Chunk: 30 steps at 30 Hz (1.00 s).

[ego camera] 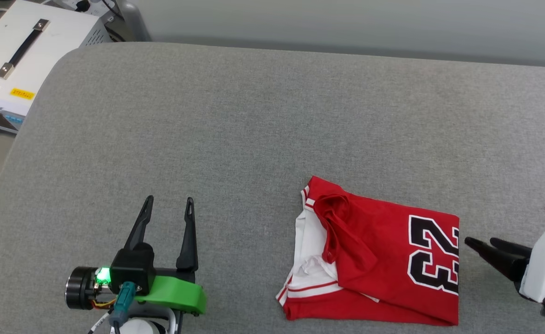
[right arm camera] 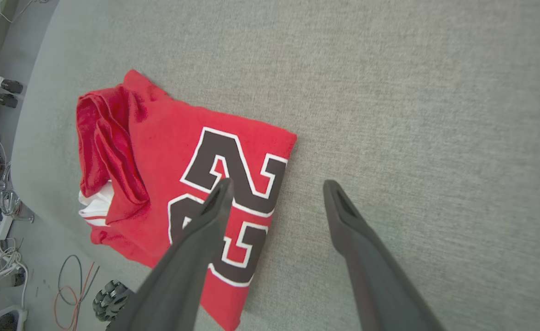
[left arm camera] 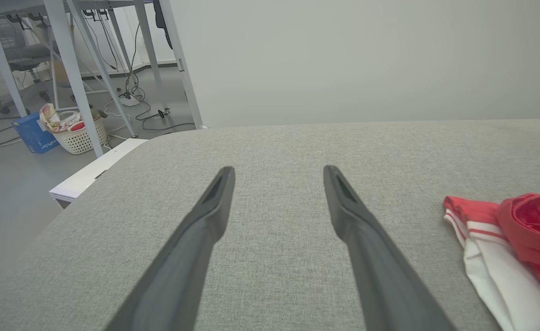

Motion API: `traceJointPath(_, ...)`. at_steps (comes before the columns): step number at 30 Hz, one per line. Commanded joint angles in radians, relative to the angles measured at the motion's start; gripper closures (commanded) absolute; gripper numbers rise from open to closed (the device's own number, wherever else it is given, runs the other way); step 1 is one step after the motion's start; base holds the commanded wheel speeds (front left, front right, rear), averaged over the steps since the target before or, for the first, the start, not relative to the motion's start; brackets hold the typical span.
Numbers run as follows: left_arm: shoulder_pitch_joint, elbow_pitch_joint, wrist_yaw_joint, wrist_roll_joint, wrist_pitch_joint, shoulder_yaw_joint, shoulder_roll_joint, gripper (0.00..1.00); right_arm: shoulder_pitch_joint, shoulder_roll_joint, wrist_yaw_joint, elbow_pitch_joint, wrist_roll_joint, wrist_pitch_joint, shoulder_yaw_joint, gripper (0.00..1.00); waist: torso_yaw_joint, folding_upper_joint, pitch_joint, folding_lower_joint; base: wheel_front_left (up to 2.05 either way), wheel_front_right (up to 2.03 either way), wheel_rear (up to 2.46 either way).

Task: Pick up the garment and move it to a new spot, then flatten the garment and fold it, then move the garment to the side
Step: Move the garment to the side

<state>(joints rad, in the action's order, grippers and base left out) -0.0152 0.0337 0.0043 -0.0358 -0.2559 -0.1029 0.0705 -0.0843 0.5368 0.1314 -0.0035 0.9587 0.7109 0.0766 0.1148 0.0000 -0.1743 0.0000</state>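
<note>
Shirt folded, both grippers off it.
Your shirt (ego camera: 384, 260) lies folded near the grey table's (ego camera: 254, 116) front edge. The left gripper (ego camera: 169, 200) waits well apart, fingers spread, empty. The right gripper (ego camera: 479, 240), also spread and empty, points at the "23" edge, likely set to move the shirt aside.

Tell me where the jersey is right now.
In the head view the folded jersey lies right of centre on the grey surface, near its front edge, just left of the right gripper.
</note>
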Motion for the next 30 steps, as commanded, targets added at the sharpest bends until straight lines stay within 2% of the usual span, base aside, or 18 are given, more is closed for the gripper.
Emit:
traceJointPath(1,-0.021,0.0,-0.003,-0.006,-0.006,-0.002,-0.004,0.0,0.012,-0.007,-0.001,0.008,0.012,0.009,0.008,0.0,0.011,0.0,-0.018,0.0,0.0,0.0,0.0)
traceJointPath(12,-0.061,0.007,-0.009,-0.004,-0.006,-0.014,-0.008,0.0,-0.02,-0.085,-0.001,0.124,0.081,0.058,0.093,0.0,0.034,0.0,-0.073,0.0,0.0,0.0,0.0)
traceJointPath(18,-0.073,0.015,-0.011,-0.004,-0.006,-0.018,-0.01,0.0,-0.056,-0.098,-0.001,0.161,0.074,0.021,0.171,0.0,0.043,0.0,-0.083,0.0,0.0,0.0,0.0)
traceJointPath(19,-0.075,0.017,-0.011,-0.004,-0.006,-0.019,-0.011,0.0,-0.061,-0.092,-0.001,0.164,0.064,0.0,0.183,0.11,0.045,0.0,-0.082,0.0,0.0,0.0,0.0)
traceJointPath(20,-0.075,0.018,-0.011,-0.004,-0.006,-0.019,-0.011,0.0,-0.064,-0.088,-0.001,0.167,0.06,-0.013,0.193,0.56,0.045,0.0,-0.081,0.0,0.0,0.0,0.0)
traceJointPath(21,-0.074,0.019,-0.01,-0.004,-0.006,-0.018,-0.011,0.0,-0.069,-0.08,-0.001,0.166,0.055,-0.034,0.203,0.95,0.045,0.0,-0.079,0.0,0.0,0.0,0.0)
traceJointPath(22,-0.073,0.02,-0.01,-0.004,-0.006,-0.018,-0.011,0.0,-0.073,-0.07,-0.001,0.163,0.048,-0.052,0.211,1.0,0.045,0.0,-0.078,0.0,0.0,0.0,0.0)
traceJointPath(30,-0.051,0.023,-0.005,-0.003,-0.006,-0.012,-0.012,0.0,-0.128,0.021,-0.001,0.111,0.026,-0.179,0.265,1.0,0.017,0.0,-0.046,0.0,0.0,0.0,0.0)
